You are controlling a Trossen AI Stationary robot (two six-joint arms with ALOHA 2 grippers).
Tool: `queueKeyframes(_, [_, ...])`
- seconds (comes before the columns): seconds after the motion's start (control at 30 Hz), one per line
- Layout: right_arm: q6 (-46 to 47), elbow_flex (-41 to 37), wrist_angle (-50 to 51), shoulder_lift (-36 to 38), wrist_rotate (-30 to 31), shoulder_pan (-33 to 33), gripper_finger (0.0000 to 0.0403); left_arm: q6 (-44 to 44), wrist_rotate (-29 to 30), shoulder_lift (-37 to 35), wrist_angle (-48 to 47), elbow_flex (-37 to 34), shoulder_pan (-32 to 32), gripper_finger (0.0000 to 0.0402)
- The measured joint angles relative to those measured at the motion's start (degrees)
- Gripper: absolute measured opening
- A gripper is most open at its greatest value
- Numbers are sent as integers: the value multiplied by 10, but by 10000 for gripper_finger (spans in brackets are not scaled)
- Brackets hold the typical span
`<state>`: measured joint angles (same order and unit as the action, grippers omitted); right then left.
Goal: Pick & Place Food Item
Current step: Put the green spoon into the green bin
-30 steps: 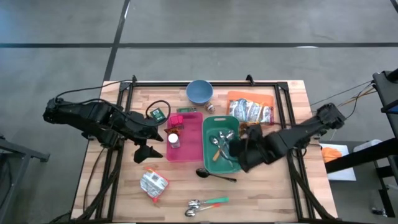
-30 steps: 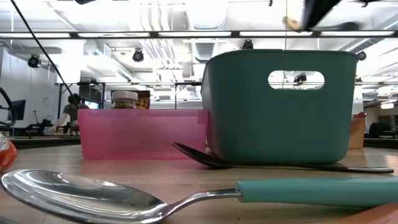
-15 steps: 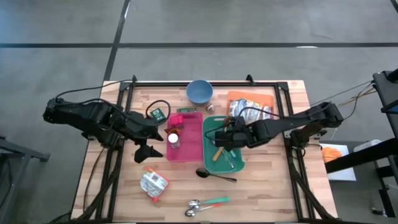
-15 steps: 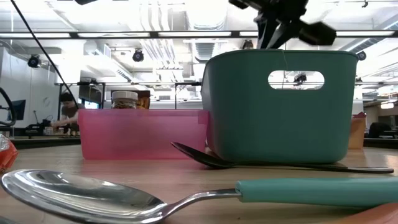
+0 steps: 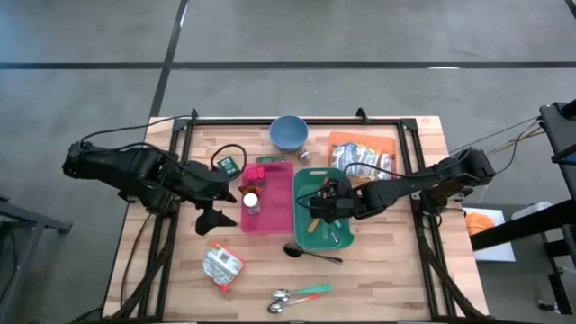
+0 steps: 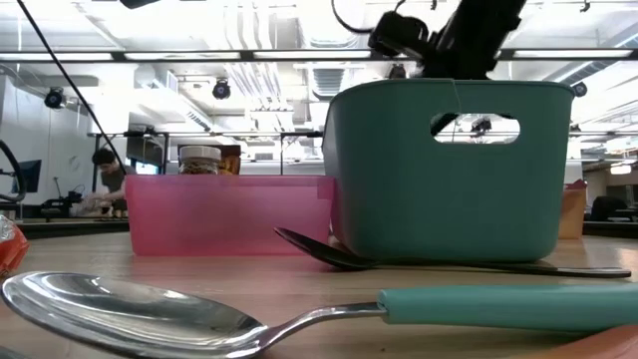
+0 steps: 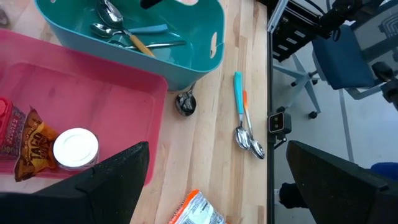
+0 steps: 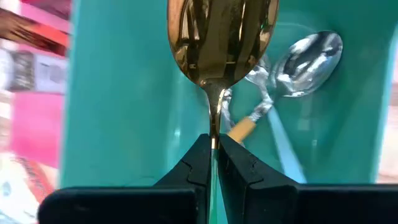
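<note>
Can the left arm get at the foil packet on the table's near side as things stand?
Probably yes: the left gripper is open, hanging just beyond the foil packet, with nothing between them.

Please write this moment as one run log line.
right gripper: shut on gold spoon, over teal bin | left gripper: open, waiting beside pink bin

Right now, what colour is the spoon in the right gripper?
Gold: the spoon pinched in the right gripper shows best in the right wrist view, over the teal bin.

Gold spoon (image 8: 219, 38) bowl cropped at edge; pink bin (image 8: 34, 118) blurred.
</note>
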<state>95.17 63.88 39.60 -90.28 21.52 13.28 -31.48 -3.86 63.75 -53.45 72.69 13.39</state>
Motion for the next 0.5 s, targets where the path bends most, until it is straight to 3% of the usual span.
queueKeyframes(0.33, [-87,84,57,-81,-47,-18,12,0,0,0,4,0,0,380])
queueKeyframes(0.5, [-110,117,114,-121,-101,-37,12,-1,0,0,4,0,0,380])
